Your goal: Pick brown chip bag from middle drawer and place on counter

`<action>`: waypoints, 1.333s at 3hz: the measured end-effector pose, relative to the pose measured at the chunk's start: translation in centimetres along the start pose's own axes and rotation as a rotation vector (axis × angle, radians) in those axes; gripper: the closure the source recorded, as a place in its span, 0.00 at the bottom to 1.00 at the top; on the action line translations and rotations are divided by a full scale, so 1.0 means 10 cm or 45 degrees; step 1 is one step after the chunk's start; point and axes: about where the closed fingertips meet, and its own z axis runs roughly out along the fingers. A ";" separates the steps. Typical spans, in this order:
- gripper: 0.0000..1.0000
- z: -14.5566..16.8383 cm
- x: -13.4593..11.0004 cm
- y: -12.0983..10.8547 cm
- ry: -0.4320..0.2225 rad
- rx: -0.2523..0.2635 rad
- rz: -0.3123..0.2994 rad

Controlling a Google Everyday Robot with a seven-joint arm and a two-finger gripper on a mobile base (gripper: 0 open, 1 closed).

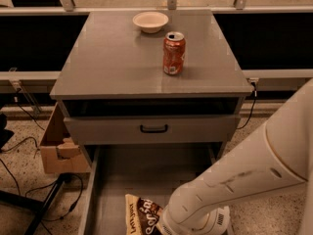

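The brown chip bag lies on the floor of the open middle drawer, at its near end by the bottom edge of the view. Only its far end shows: a tan end and a dark brown middle with white lettering. My white arm reaches in from the right and down into the drawer. Its wrist covers the near right part of the bag. The gripper is hidden below the wrist at the bottom edge, so I see no fingers. The grey counter is the cabinet's top.
An orange soda can stands on the counter right of centre. A white bowl sits at its back. A grey drawer front with a black handle is above the open drawer. A cardboard box and cables lie at the left.
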 end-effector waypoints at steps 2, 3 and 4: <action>1.00 -0.16 -0.11 -0.18 -0.044 0.049 -0.074; 1.00 -0.22 -0.28 -0.35 -0.093 0.058 -0.137; 1.00 -0.25 -0.60 -0.56 -0.133 0.028 -0.261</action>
